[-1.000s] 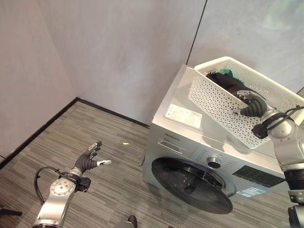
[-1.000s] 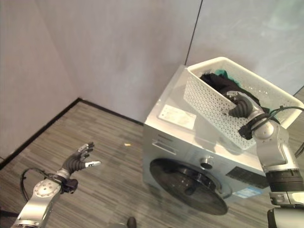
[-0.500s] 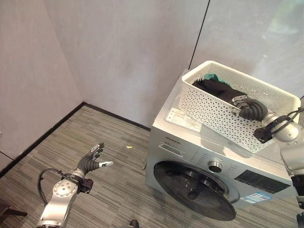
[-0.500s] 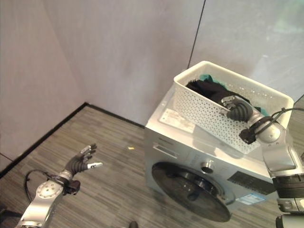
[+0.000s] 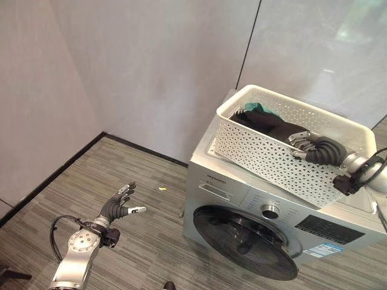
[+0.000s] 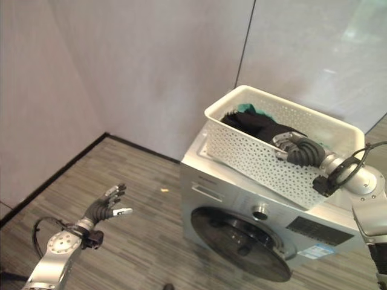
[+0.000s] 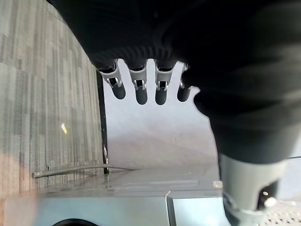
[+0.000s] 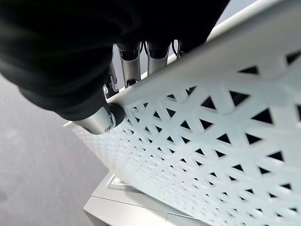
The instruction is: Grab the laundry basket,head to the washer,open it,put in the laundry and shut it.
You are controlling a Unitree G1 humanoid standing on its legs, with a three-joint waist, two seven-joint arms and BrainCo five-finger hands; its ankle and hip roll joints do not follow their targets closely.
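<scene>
**Basket on the washer, door already ajar**

The white laundry basket [image 5: 284,151] sits on top of the washer [image 5: 242,199], its near wall just behind the control panel, with dark and green laundry [image 5: 263,121] piled at the end nearest the wall. The right hand [image 5: 311,147] is hooked over the basket's near rim, fingers curled inside and thumb pressed against the outer wall, as the right wrist view shows. The left hand [image 5: 118,205] hangs over the floor well to the left of the washer, fingers straight and spread, holding nothing. The round door [image 5: 245,241] on the washer's front stands ajar.

To do this step well, the basket should rest flat on the washer's top before the right hand lets go; an unsteady basket could tip forward. The free left hand could then come across to the door's edge.
</scene>
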